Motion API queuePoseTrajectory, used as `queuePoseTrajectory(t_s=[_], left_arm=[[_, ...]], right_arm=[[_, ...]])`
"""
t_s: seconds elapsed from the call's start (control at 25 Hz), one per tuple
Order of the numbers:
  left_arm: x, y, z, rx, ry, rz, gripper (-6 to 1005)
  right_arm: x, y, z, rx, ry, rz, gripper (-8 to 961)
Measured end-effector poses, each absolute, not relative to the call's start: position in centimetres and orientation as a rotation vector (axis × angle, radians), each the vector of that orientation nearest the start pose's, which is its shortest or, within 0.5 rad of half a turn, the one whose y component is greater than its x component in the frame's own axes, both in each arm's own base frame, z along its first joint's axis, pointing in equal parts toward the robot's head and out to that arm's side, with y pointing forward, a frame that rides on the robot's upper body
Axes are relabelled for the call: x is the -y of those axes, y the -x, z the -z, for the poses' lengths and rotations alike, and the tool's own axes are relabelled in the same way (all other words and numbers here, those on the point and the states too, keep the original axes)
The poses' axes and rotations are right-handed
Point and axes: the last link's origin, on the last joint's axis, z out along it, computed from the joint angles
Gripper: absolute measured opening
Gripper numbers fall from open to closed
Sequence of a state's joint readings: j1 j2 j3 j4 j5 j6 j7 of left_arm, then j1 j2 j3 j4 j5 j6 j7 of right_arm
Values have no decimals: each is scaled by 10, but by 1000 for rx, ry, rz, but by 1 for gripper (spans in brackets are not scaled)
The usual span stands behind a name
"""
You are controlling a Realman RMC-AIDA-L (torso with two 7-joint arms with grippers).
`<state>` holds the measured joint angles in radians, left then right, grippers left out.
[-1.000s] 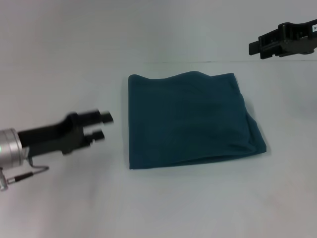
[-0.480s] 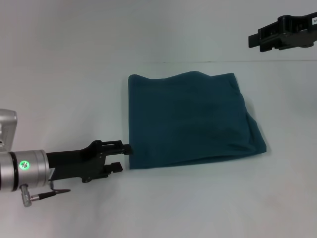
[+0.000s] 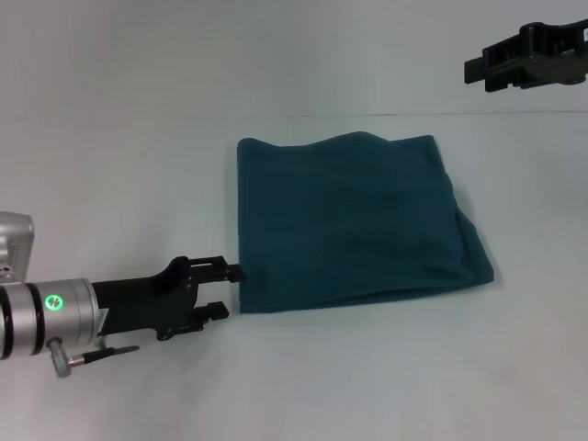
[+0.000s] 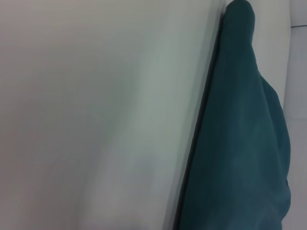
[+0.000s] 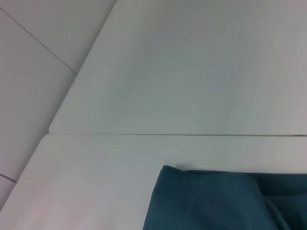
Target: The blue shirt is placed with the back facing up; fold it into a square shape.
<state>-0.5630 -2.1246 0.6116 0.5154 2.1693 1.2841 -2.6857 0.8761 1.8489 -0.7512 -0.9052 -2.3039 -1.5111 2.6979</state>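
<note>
The blue shirt lies folded into a rough rectangle in the middle of the white table; it also shows in the left wrist view and in the right wrist view. My left gripper is low over the table at the shirt's near left corner, its fingers open, the upper fingertip right at the shirt's edge. It holds nothing. My right gripper is raised high at the far right, away from the shirt.
The white table spreads around the shirt. A seam line runs across the table behind the shirt, also seen in the right wrist view.
My left gripper swung from beside the shirt's left edge down to its near left corner, then barely moved. The right gripper drifted slightly right. The shirt has not moved.
</note>
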Motion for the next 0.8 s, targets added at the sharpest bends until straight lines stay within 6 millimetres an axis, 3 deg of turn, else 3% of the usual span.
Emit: queuePoseTrajectory(t_s=[0.44, 0.8], left_arm=[[-338, 286, 63, -2585, -1765, -714, 658], [-336, 289, 62, -2595, -1749, -730, 657]], right_arm=[[-447, -170, -121, -1544, 2270, -380, 420], [-446, -174, -121, -1553, 2261, -380, 420]])
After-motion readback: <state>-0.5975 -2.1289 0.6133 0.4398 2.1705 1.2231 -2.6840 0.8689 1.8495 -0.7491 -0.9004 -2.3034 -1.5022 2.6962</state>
